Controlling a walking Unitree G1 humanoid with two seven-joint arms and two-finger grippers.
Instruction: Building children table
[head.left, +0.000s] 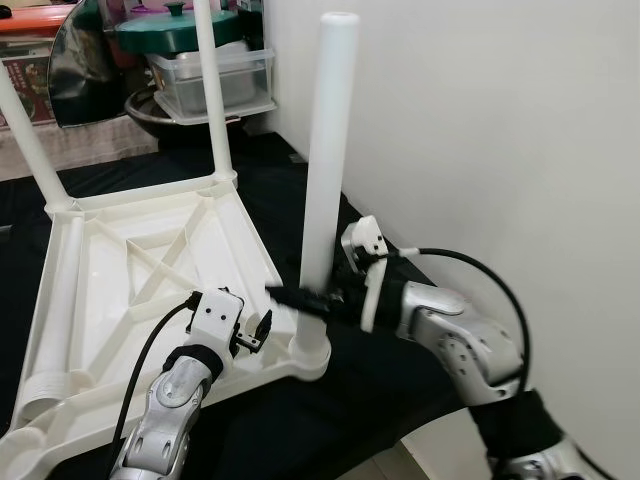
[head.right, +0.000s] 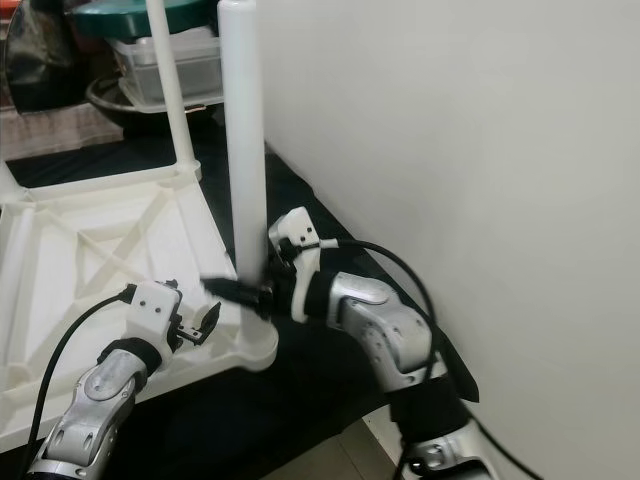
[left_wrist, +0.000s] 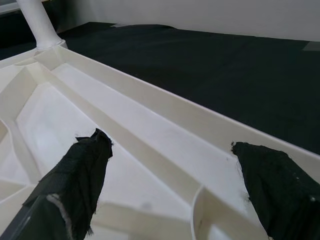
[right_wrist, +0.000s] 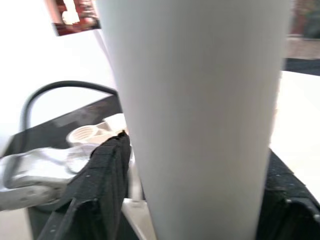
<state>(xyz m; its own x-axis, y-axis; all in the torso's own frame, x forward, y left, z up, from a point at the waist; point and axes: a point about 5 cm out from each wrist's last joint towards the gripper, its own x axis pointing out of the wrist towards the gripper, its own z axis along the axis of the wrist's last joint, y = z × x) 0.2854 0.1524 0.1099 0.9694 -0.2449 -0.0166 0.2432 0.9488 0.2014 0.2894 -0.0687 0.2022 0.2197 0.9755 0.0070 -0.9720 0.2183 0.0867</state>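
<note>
- Right gripper (head.left: 300, 297), centre frame, fingers clamped around smooth white plastic tube leg (head.left: 325, 170), upright in corner socket.
- Upturned ribbed white table top (head.left: 120, 290) lower left on black cloth (head.left: 340, 400).
- Left gripper (head.left: 258, 332) spread wide, holding nothing, beside table edge.

1. The upturned table top (head.left: 150, 270) is showing creamy white all over, ribs included.
2. The table leg (head.left: 325, 170) I am clamping in my right gripper (head.left: 300, 297) is looking plain white, faintly glossy.
3. My right gripper's fingers (right_wrist: 97, 195) are showing matt black with a woven texture, and my left gripper (head.left: 252, 335) is wearing the same black on its pads (left_wrist: 82, 175).
4. My arms are gleaming silver, with white wrist housings and black cables.
5. The cloth (head.left: 300, 420) spread under the table top is lying solid black.
6. The wall (head.left: 500, 130) along the cloth's right edge is reading off-white.
7. A pot lid (head.left: 175, 28) beyond the cloth's far edge is showing dark green.
</note>
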